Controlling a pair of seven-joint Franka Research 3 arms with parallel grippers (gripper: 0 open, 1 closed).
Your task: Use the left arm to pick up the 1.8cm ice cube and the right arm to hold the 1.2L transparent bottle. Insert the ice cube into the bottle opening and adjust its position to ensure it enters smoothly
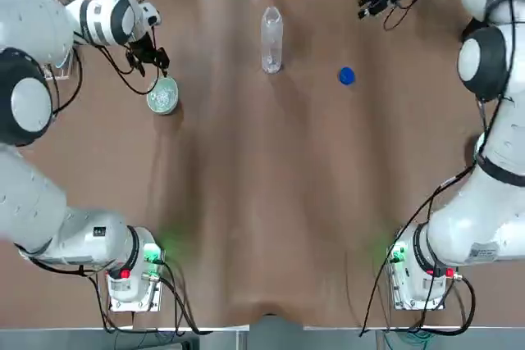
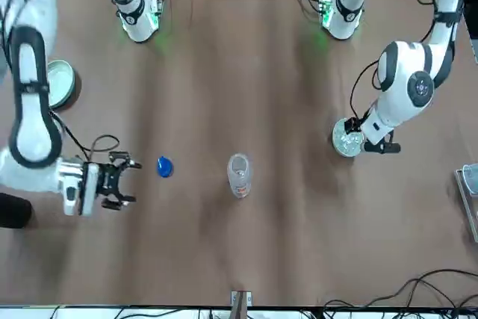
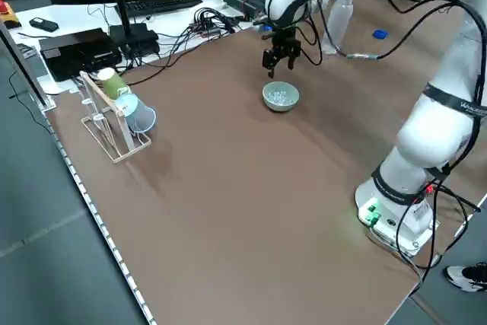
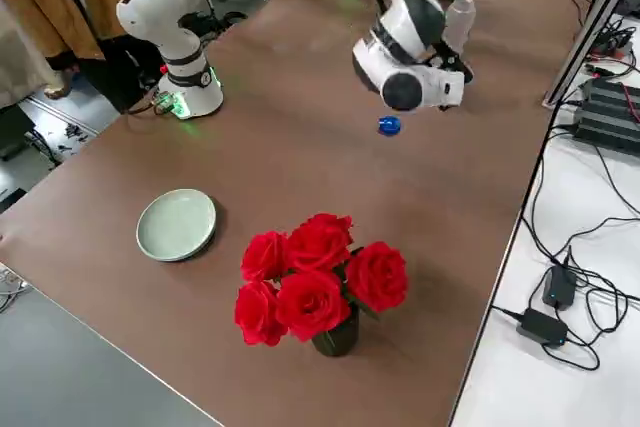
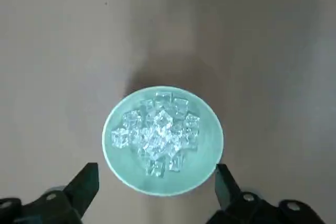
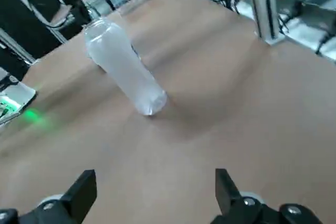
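From my remote station, I position the left gripper (image 5: 157, 177) above the pale green bowl (image 5: 161, 184), its two fingers spread apart with nothing between them. The ice cubes (image 5: 160, 134) lie heaped inside this bowl, all translucent and alike. My right gripper (image 6: 156, 182) hangs over the table (image 1: 254, 202) on the robot's right side, its fingers likewise parted and holding nothing. The transparent bottle (image 1: 271, 39) stands upright on the table, between the two grippers and apart from both. A blue cap (image 1: 346, 76) lies on the table between the bottle and the right arm (image 1: 500, 145).
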